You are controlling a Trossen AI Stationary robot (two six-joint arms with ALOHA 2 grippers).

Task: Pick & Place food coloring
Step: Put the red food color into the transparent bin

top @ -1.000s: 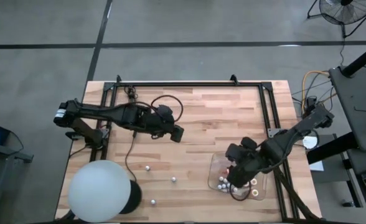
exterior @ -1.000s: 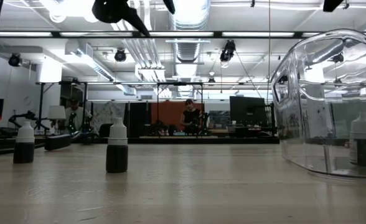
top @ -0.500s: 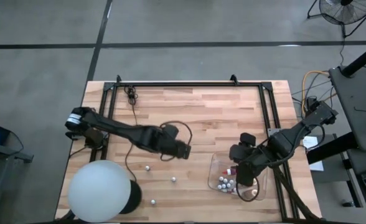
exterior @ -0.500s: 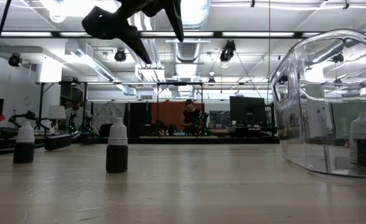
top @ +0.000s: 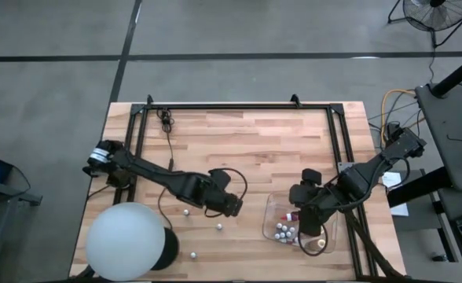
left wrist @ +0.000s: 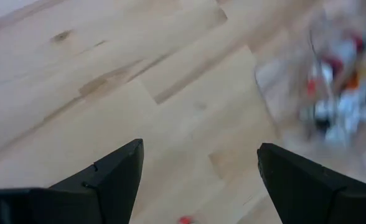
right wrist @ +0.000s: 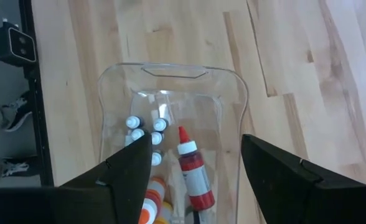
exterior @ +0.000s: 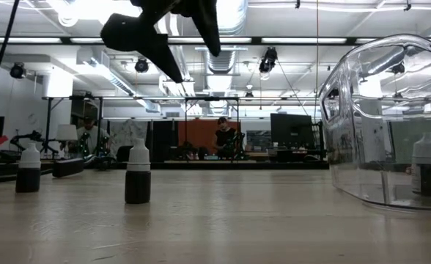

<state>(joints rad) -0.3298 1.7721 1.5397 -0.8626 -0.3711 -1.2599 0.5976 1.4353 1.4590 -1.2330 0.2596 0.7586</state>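
Three food coloring bottles stand loose and upright on the wooden table [top: 239, 141]: one [top: 185, 211], one [top: 219, 227] and one [top: 193, 255]. In the low view two show, with white caps and dark bodies [exterior: 137, 174] [exterior: 28, 169]. My left gripper [top: 234, 207] [left wrist: 200, 149] hangs open above the table, just on the far side of the middle bottle, with nothing between its fingers. My right gripper [top: 305, 226] [right wrist: 197, 140] hangs open over the clear tray [right wrist: 233, 93]. In the tray lie a red bottle [right wrist: 192, 168], white-capped ones [right wrist: 142, 134] and orange ones [right wrist: 152, 205].
A big white ball [top: 127, 240] sits at the near left corner. A black frame [top: 239, 107] runs along the far, left and right sides of the table. The tray [exterior: 391, 125] stands at the near right. Bare wood lies between the loose bottles and the tray.
My left gripper has swung from the table's middle toward the near edge and a little to the right. It has come down toward the loose bottles and stays open. My right gripper has rolled at the wrist above the tray. The bottles have not moved.
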